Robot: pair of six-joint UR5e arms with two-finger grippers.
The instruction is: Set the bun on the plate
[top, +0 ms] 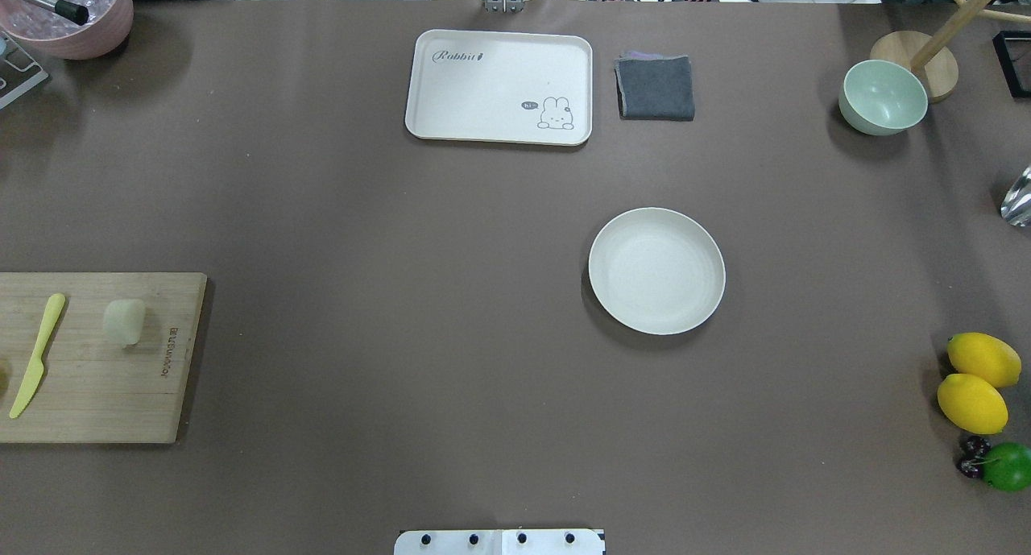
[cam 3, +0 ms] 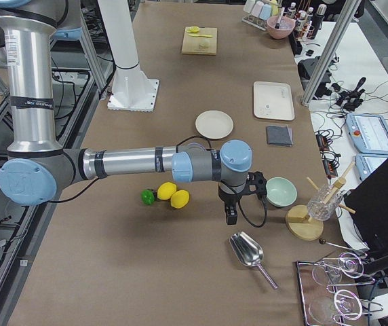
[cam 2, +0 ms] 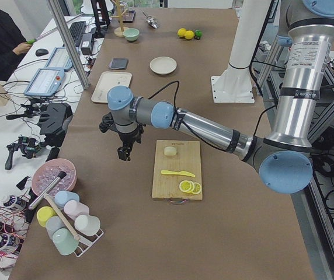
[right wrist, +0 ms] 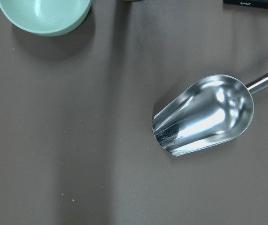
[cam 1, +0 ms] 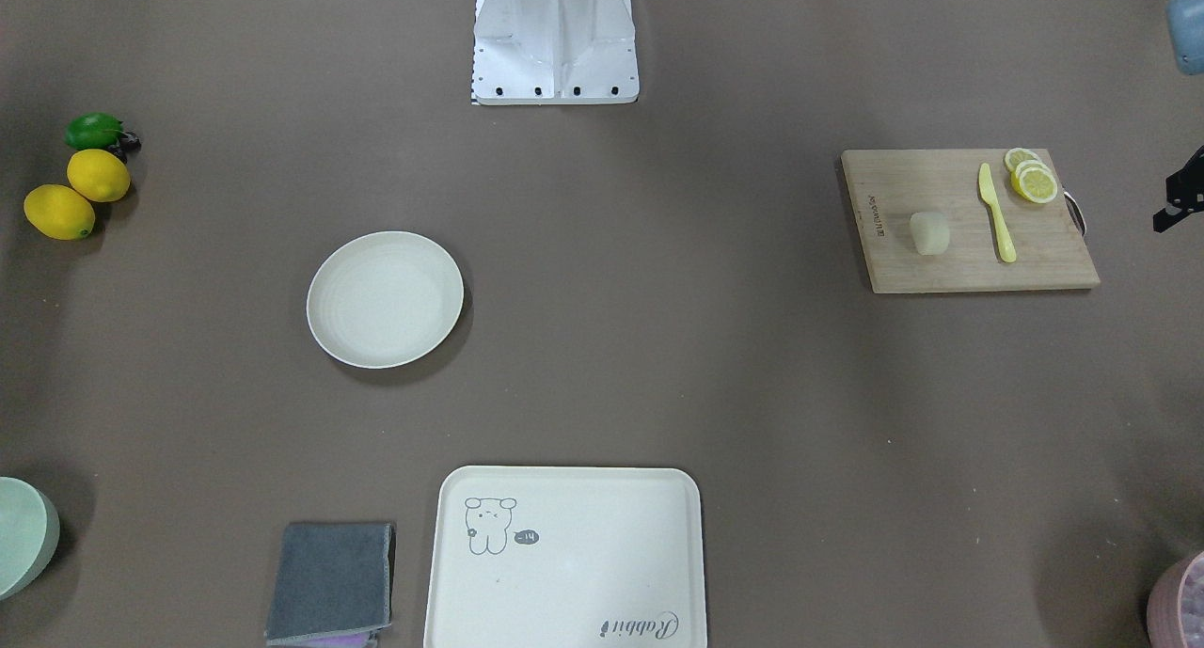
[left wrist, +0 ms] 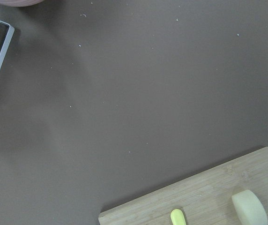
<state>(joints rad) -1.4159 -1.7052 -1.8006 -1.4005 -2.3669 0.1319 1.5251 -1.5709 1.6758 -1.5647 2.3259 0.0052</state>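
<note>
The bun (cam 1: 929, 231) is a small pale lump lying on a wooden cutting board (cam 1: 941, 272) at the table's left end, beside a yellow knife (cam 1: 995, 213) and lemon slices (cam 1: 1033, 180). The round cream plate (top: 656, 271) sits bare near the table's middle, far from the bun (top: 124, 321). My left gripper (cam 2: 122, 154) hovers above the table just beyond the board, pointing down. The left wrist view catches the bun (left wrist: 249, 207) at its lower right corner. My right gripper (cam 3: 230, 217) hangs over the table's right end near a metal scoop. Both grippers are open.
A rectangular tray (top: 483, 96) with a rabbit print and a folded grey cloth (top: 656, 87) lie at the far edge. A pale green bowl (top: 883, 97), a metal scoop (right wrist: 204, 115), two lemons (top: 972, 402) and a lime (top: 1007, 466) occupy the right end. A pink bowl (top: 68, 11) is far left.
</note>
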